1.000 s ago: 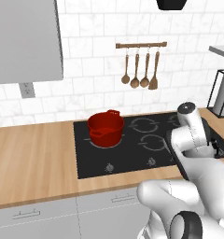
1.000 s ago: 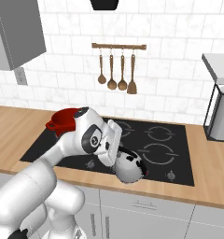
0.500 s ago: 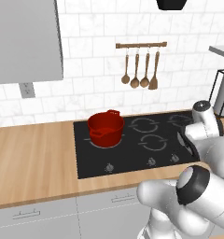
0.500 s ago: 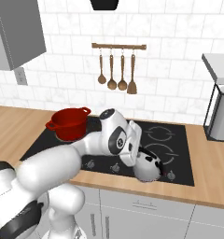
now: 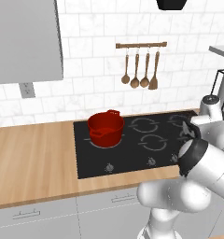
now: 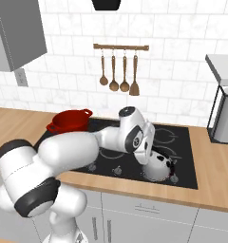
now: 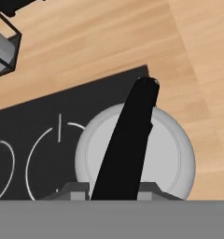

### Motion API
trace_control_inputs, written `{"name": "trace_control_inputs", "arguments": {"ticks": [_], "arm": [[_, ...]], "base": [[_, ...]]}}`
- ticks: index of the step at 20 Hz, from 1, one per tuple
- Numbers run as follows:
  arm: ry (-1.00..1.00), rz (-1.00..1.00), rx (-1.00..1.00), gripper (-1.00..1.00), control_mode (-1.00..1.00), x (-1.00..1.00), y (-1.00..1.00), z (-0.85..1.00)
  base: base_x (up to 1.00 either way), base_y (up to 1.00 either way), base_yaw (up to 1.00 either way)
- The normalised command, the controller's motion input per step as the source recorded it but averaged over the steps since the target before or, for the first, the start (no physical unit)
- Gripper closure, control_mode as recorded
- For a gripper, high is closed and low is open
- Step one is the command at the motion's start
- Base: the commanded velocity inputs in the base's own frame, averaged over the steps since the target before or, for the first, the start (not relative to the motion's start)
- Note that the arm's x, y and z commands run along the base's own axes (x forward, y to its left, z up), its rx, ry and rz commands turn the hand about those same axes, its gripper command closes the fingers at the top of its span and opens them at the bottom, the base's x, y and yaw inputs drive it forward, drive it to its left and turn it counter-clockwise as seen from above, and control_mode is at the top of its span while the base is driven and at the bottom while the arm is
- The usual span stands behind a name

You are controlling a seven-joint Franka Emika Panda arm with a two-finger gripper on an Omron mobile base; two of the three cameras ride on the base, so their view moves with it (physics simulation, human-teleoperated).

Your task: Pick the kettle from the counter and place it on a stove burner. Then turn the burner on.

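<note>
The kettle (image 6: 160, 167), a squat silver-grey dome with a black arched handle, hangs low at the front right corner of the black stove (image 6: 183, 138). My gripper (image 6: 152, 153) is shut on its handle from above. In the hand view the kettle (image 7: 170, 154) sits right under the gripper (image 7: 112, 189), with the black handle running up the middle. Its body overlaps the stove's corner and the wooden counter (image 7: 198, 56). I cannot tell whether its base touches the surface.
A red two-handled pot (image 5: 105, 129) stands on the stove's left rear burner. Knobs (image 5: 109, 167) line the stove's front edge. Wooden utensils (image 5: 140, 70) hang on the tiled wall. A dark-framed appliance (image 6: 224, 118) stands on the counter at the right.
The arm has swung to the right with the kettle, carrying it from the stove's front middle to its front right corner. The red pot has stayed put.
</note>
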Motion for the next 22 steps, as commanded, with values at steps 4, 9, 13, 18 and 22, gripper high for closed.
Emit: {"name": "trace_control_inputs", "arguments": {"ticks": [4, 9, 13, 18, 22], "arm": [[0.0, 0.0, 0.1, 1.0, -1.0, 0.35, -0.24, 0.07], [0.0, 0.0, 0.08, 1.0, -1.0, 0.41, -0.17, 0.01], [0.0, 0.0, 0.03, 1.0, -1.0, 0.48, -0.24, 0.0], [0.0, 0.0, 0.0, 1.0, -1.0, 0.51, -0.24, 0.0], [0.0, 0.0, 0.0, 1.0, -1.0, 0.51, -0.1, 0.0]], "base": [[0.0, 0.0, 0.0], [0.0, 0.0, 0.0], [0.0, 0.0, 0.0], [0.0, 0.0, 0.0], [0.0, 0.0, 0.0]]}}
